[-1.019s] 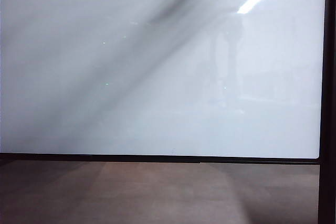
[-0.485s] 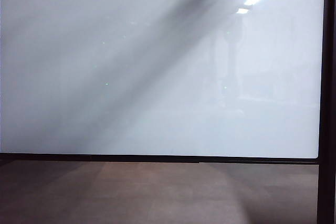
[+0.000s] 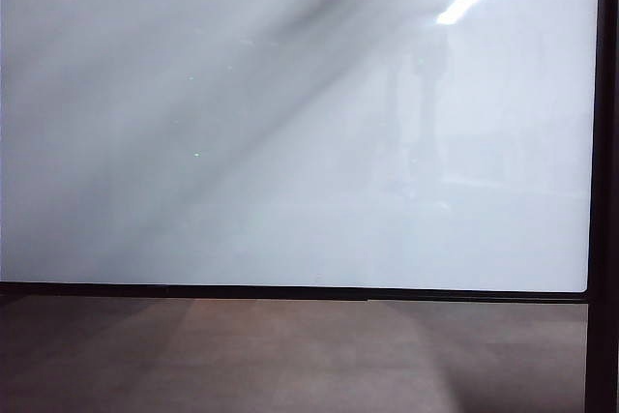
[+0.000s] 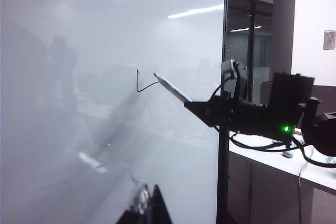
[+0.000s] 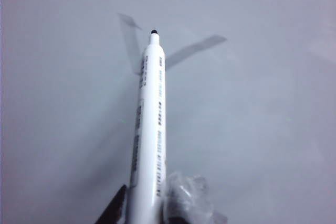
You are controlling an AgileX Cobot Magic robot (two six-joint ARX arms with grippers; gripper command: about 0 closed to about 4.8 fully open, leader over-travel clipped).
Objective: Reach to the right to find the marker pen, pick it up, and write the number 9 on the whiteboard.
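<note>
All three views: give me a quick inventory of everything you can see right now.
whiteboard: one, glossy white, black frame, in every view
pen stroke: one, thin black, small, on the board by the pen tip
marker pen: one, white barrel, black tip at the board
wooden surface: one, brown, below the board
desk: one, white, right of the board
right gripper: black, shut on the marker pen
left gripper: dark tips only, away from the board, state unclear

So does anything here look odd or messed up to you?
Nothing is damaged or spilled. The only oddity: the black stroke on the whiteboard is a small hooked squiggle, not a clear 9. The right hand holds the marker pen beside it.
</note>
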